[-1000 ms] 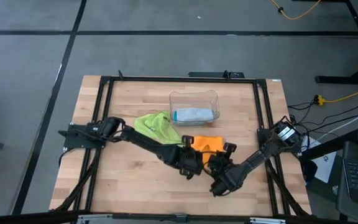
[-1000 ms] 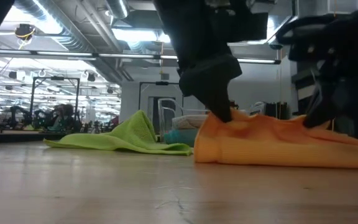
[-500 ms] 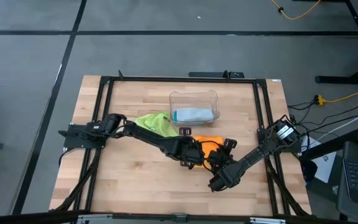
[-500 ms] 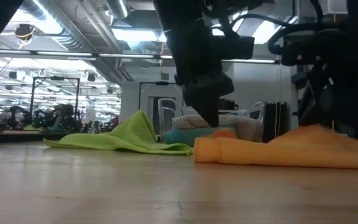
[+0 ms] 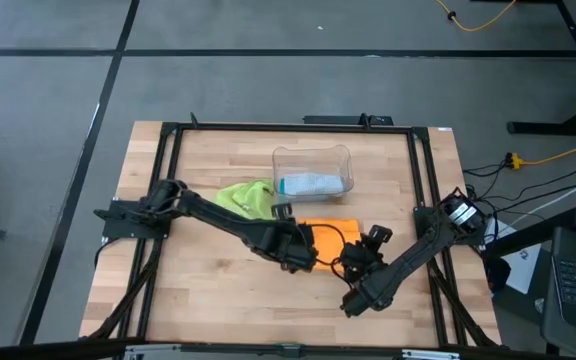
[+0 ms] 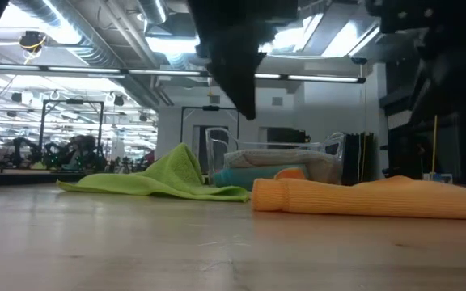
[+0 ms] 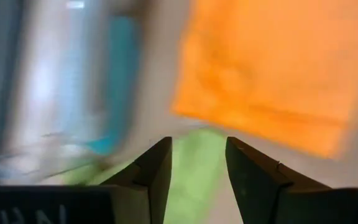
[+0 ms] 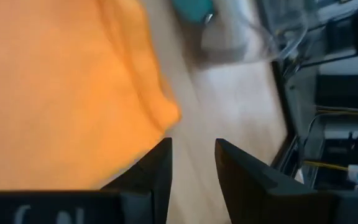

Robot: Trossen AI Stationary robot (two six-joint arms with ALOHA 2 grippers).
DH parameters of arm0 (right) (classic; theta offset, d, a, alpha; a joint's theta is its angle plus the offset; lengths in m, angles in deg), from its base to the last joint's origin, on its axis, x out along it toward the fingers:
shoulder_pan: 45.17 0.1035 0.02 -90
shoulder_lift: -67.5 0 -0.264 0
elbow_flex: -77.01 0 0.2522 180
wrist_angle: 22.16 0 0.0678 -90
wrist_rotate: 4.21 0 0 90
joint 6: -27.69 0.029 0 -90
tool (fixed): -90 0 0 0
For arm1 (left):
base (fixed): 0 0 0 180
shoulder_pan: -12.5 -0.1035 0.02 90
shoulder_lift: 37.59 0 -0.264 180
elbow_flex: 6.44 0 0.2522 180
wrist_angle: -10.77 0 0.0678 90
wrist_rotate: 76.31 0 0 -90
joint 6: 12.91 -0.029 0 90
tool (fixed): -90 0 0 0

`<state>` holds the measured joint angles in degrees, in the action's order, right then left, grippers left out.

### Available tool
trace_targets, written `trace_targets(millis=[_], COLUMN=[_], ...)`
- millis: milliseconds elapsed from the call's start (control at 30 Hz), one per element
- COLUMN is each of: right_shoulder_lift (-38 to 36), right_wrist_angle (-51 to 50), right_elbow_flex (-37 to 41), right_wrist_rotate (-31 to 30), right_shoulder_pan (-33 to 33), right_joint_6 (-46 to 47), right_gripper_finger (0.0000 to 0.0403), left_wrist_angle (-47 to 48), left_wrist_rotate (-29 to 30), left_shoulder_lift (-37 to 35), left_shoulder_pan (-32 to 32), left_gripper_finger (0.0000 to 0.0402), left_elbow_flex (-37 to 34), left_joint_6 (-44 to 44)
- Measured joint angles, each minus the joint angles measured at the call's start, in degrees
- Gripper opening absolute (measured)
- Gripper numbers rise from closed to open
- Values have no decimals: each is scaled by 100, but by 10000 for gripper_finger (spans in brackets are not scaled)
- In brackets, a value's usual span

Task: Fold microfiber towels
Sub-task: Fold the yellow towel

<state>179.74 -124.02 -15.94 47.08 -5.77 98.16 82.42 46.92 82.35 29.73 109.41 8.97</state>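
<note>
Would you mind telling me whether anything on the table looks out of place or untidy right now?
Only the lime green towel stands out: it lies crumpled in a peaked heap beside the clear bin, while the orange towel lies flat and folded. Both the left gripper and the right gripper are open above the table, holding nothing.

**Both arms converged at mid-table, grippers raised**

The left arm reaches diagonally from the table's left edge toward the centre; the left gripper point(image 5: 303, 250) hangs above the surface, fingers point(image 7: 157, 171) parted with a narrow gap. The right arm extends from the right edge; the right gripper point(image 5: 360, 262), apparently also lifted, shows fingers point(image 8: 157, 165) slightly apart.
</note>
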Motion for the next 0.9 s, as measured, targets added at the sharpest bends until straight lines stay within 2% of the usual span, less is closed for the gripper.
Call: trace_targets(millis=[100, 267, 400, 500, 667, 767, 900], right_shoulder_lift=[-76, -80, -77, -101, -620, -1140, -1790], right_wrist_angle=[-17, 82, 273, 278, 377, 934, 2298], right_elbow_flex=[-44, -42, -19, -26, -139, -105, 151], right_wrist_rotate=[118, 131, 632, 493, 339, 960, 2943], right_shoulder_pan=[103, 288, 521, 641, 184, -267, -889], right_joint_6=[3, 2, -60, 131, 100, -663, -2644], right_gripper_finger=[124, 124, 124, 124, 124, 124, 124], left_wrist_angle=[62, 80, 262, 462, 799, 1004, 1421], left_wrist_rotate=[-424, -447, -428, -419, -368, -347, -132], left_shoulder_lift=[-19, -31, -31, -31, -31, -31, -31], left_shoulder_pan=[77, 173, 299, 384, 392, 351, 324], left_gripper_finger=[143, 143, 139, 139, 138, 138, 138], left_elbow_flex=[0, -1, -1, -1, -1, -1, -1], left_joint_6=[-97, 173, 343, 440, 513, 680, 954])
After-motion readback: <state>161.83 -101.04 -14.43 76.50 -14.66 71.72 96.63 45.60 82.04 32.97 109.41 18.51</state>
